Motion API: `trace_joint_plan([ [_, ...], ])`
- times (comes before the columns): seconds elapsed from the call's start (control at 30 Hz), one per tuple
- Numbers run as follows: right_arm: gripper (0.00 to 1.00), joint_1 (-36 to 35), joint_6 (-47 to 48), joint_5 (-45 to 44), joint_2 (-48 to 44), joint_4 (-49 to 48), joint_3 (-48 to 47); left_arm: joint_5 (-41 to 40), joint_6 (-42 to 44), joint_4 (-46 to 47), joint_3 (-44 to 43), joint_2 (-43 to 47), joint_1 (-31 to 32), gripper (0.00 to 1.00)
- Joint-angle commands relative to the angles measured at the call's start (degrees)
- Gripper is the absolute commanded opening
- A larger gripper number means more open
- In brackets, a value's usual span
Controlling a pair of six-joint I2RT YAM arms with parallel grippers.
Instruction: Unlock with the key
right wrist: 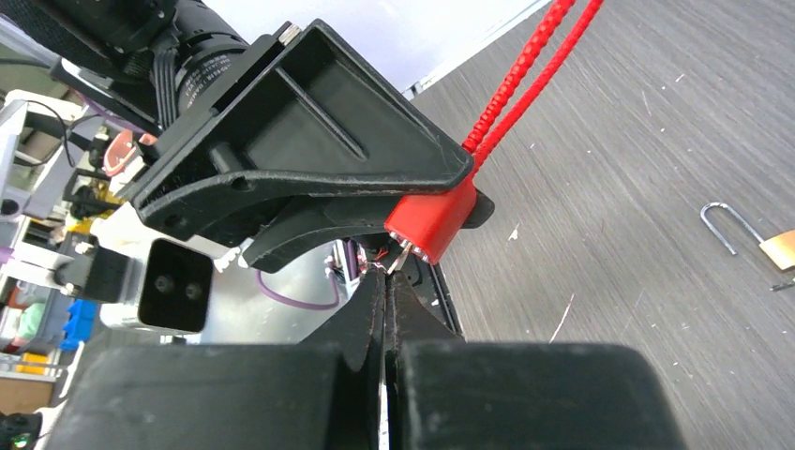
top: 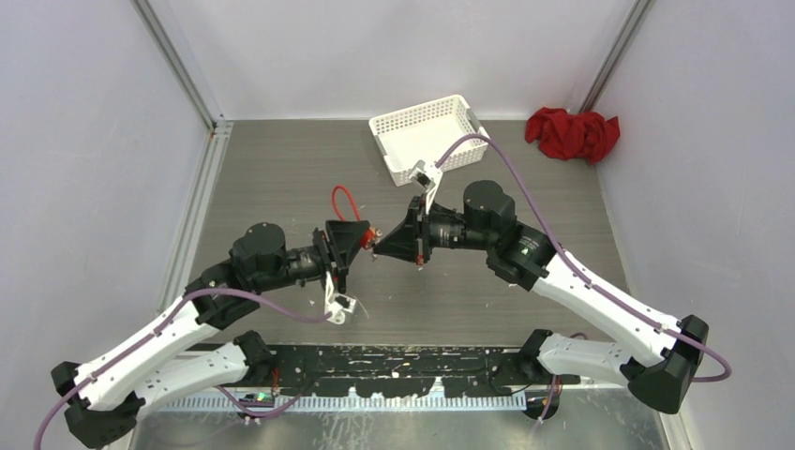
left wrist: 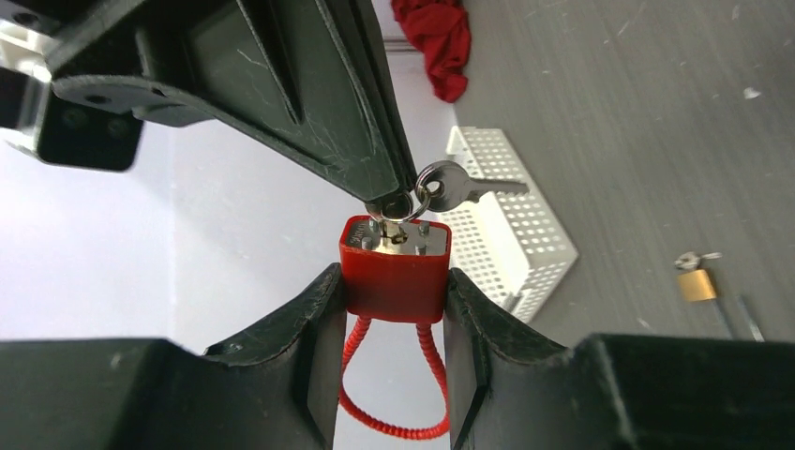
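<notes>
The left gripper [left wrist: 394, 286] pinches the red padlock [left wrist: 394, 270] by its sides, close in front of the white basket [top: 417, 109]. The right gripper [right wrist: 386, 281], fingers pressed together, nips the key [left wrist: 397, 234] seated in the padlock's keyhole, with a second key [left wrist: 464, 187] dangling from its ring. The lock's markings are too small to read.

A red padlock [left wrist: 394, 277] with a red braided cable loop [left wrist: 394, 434] is seen, its key [left wrist: 457, 186] silver. The basket [top: 417, 108] is white and perforated, the cloth [top: 572, 133] red, the surface [top: 281, 178] grey and streaked, a second padlock [left wrist: 696, 284] brass-coloured.
</notes>
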State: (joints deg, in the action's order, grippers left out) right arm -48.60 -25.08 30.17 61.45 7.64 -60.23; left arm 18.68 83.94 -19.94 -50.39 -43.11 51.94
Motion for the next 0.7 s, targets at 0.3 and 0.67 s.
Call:
trace_joint_plan([
  [0.3,0.58,0.08,-6.58,-15.59,-8.0,-5.42,5.51,0.46,13.01,17.31,5.13,2.52,3.83,0.0],
  [0.67,0.73,-0.7,2.05,-17.14,-11.49,-9.82,8.27,-5.8,9.57,12.13,2.63,0.75,3.86,0.0],
])
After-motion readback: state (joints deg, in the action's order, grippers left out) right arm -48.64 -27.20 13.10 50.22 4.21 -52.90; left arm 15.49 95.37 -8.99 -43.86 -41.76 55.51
